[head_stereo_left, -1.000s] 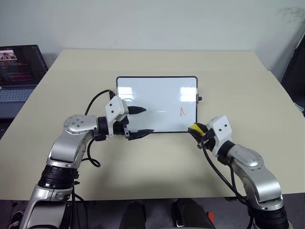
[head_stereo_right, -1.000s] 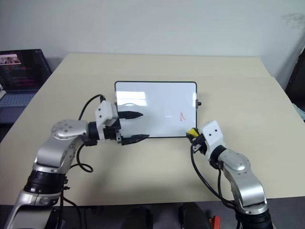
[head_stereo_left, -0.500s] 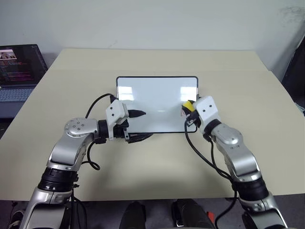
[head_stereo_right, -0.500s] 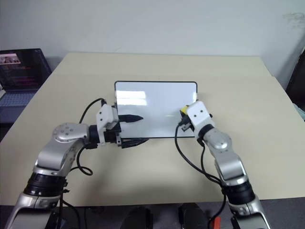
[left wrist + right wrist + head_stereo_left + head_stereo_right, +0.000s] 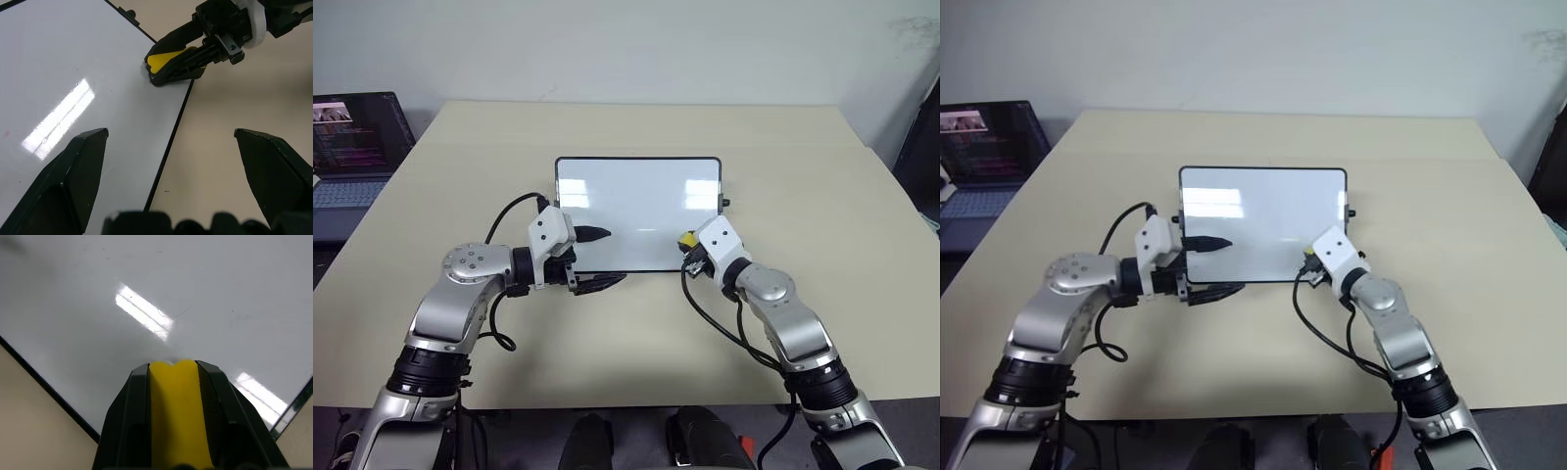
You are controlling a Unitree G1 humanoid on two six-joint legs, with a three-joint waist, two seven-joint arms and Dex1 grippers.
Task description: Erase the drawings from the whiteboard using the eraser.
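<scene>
The whiteboard (image 5: 636, 201) lies flat on the table, its visible face plain white. The drawings are hidden. My right gripper (image 5: 689, 245) is shut on the yellow eraser (image 5: 686, 238) and presses it on the board near the lower right corner. The right wrist view shows the eraser (image 5: 178, 406) clamped between both black fingers (image 5: 132, 401) over the glossy surface. My left gripper (image 5: 617, 256) stands open at the board's lower left edge, one finger above the white face and the other over the table. In the left wrist view the eraser (image 5: 164, 59) sits near the board's black frame.
An open laptop (image 5: 352, 147) stands off the table's far left. The beige table (image 5: 636, 343) stretches wide around the board. A dark object (image 5: 922, 147) is at the right edge. Black cables loop beside both forearms.
My right gripper carried the eraser from beside the board's lower right corner onto the board, over the red mark, then drew back towards the near edge. The red mark no longer shows. The left gripper stayed put.
</scene>
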